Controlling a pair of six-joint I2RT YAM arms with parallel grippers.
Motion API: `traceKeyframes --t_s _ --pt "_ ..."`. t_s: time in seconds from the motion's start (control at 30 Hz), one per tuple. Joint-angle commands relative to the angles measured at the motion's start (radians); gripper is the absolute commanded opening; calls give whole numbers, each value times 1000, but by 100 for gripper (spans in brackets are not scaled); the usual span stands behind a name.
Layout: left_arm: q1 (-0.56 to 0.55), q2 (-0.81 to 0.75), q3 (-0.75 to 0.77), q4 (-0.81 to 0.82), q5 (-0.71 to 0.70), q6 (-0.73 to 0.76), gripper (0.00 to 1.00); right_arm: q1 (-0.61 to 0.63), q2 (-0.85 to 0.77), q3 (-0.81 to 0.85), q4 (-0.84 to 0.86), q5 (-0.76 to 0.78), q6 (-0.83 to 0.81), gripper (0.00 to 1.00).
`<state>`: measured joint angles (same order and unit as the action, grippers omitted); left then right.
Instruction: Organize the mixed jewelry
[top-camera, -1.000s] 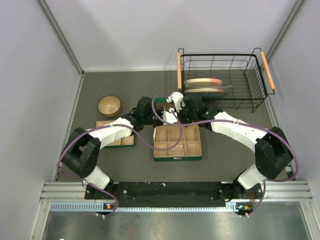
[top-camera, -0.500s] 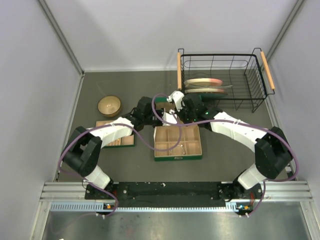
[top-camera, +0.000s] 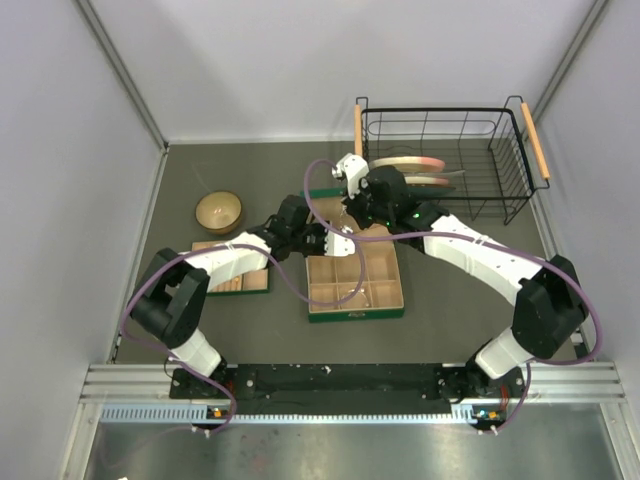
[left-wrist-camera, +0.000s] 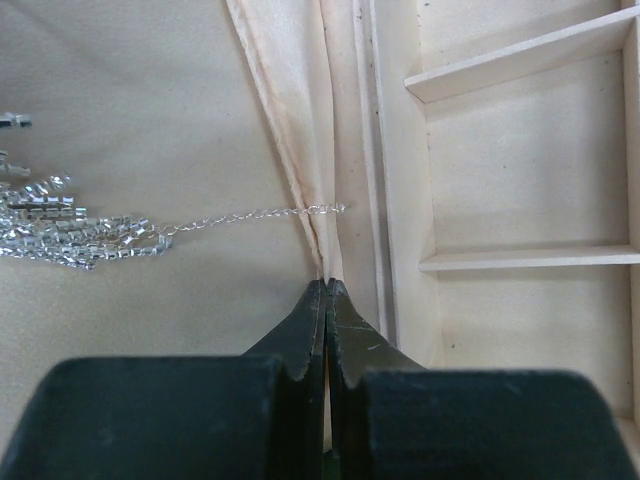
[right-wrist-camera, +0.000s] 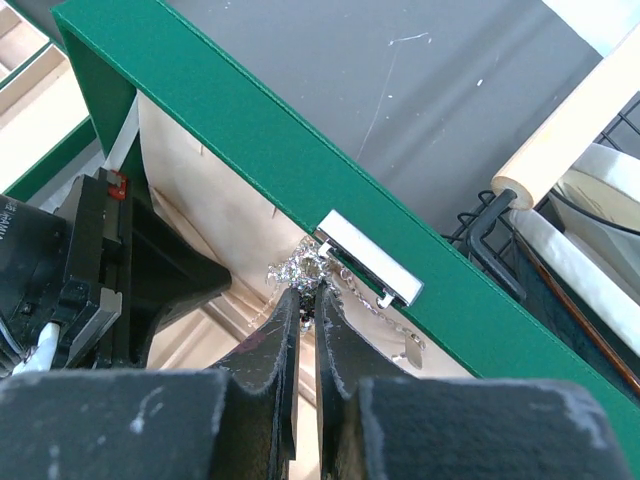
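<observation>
The green box (top-camera: 355, 315) lies open, its lid (right-wrist-camera: 250, 130) tipped back with a silver clasp (right-wrist-camera: 365, 258) on its rim. A fine silver chain necklace (left-wrist-camera: 250, 213) lies on the lid's beige lining and bunches up at the left (left-wrist-camera: 60, 228). My right gripper (right-wrist-camera: 310, 285) is shut on that tangled bunch of chain (right-wrist-camera: 298, 262) just below the clasp. My left gripper (left-wrist-camera: 327, 284) is shut, its tips against the beige fabric fold between the lid and the compartments (left-wrist-camera: 520, 150). In the top view both grippers are apart over the box, the right one farther back.
A round wooden bowl (top-camera: 218, 211) sits at the back left. A second beige compartment tray (top-camera: 250, 282) lies under the left arm. A black wire dish rack (top-camera: 500, 115) holding plates (top-camera: 405, 165) stands at the back right, close behind the right gripper.
The right arm has moved toward the back, over the lid's rim. The left gripper has barely moved. Both stay shut.
</observation>
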<state>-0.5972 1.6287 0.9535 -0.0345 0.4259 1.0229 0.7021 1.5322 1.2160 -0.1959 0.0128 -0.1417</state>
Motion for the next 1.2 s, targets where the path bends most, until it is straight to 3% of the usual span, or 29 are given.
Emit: traceKeyframes --t_s 0.0,0.43,1.17 --pt "0 22 10 -111 -12 -12 0 -3 -24 30 50 -1 8 0" --pt "0 -75 39 -133 48 -86 0 -1 -49 -102 78 16 -27 0" --pt "0 -133 59 -134 100 -118 0 -3 39 -108 107 35 -32 0"
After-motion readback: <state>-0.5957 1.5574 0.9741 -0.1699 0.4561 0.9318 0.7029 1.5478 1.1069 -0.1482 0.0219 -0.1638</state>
